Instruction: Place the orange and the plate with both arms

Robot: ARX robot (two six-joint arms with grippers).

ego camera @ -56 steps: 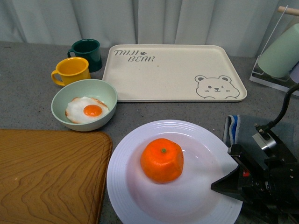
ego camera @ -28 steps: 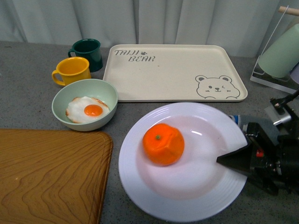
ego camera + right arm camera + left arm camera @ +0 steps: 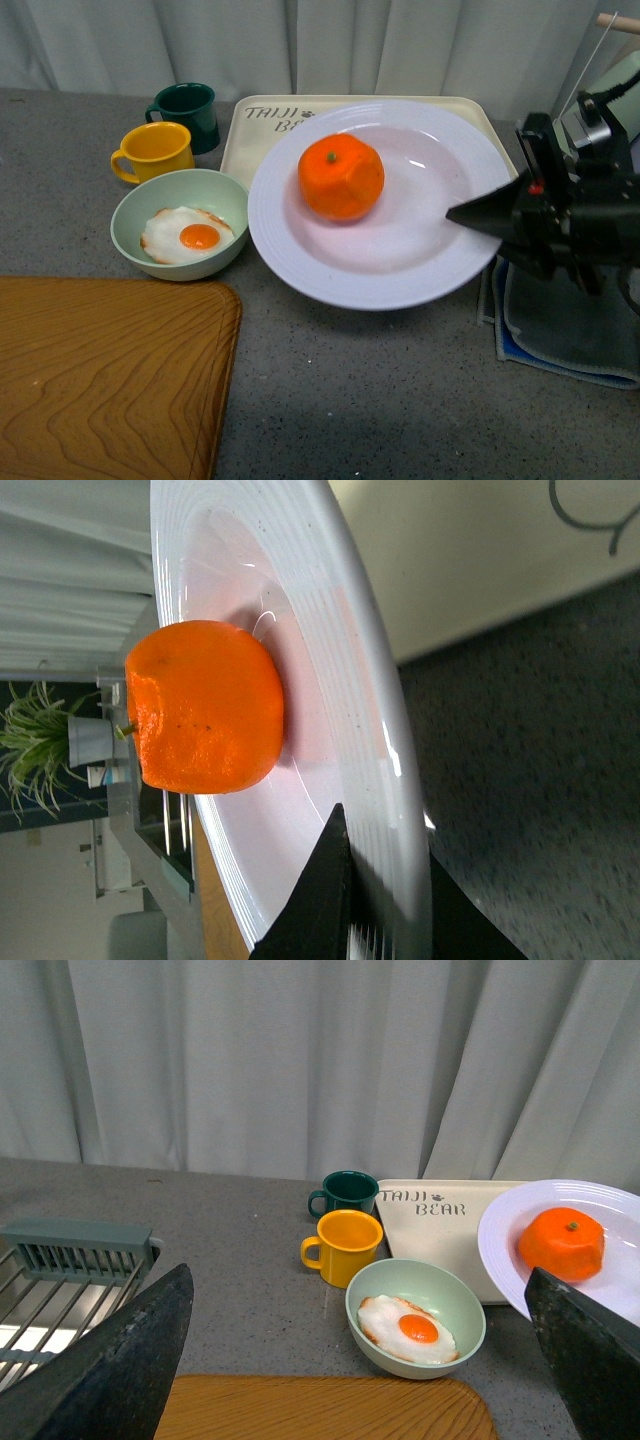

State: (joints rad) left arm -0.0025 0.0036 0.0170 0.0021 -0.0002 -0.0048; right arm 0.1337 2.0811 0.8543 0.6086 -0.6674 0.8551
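Note:
The white ridged plate (image 3: 400, 260) is lifted off the table and hangs over the front of the cream bear tray (image 3: 262, 125). The orange (image 3: 341, 176) sits in it, left of its middle. My right gripper (image 3: 482, 214) is shut on the plate's right rim. In the right wrist view its black fingers (image 3: 322, 900) pinch the rim of the plate (image 3: 365, 720), with the orange (image 3: 200, 720) beyond. My left gripper (image 3: 360, 1360) is open and empty, well back from the plate (image 3: 505, 1250) and orange (image 3: 562, 1243); it is out of the front view.
A pale green bowl with a fried egg (image 3: 182, 232), a yellow mug (image 3: 153, 152) and a dark green mug (image 3: 188, 113) stand left of the plate. A wooden board (image 3: 100, 380) lies front left. A grey-blue cloth (image 3: 565, 320) lies right, a rack (image 3: 600, 110) behind it.
My right gripper has lifted the plate with the orange off the table and carried it back and up, from near the front edge to over the bear tray.

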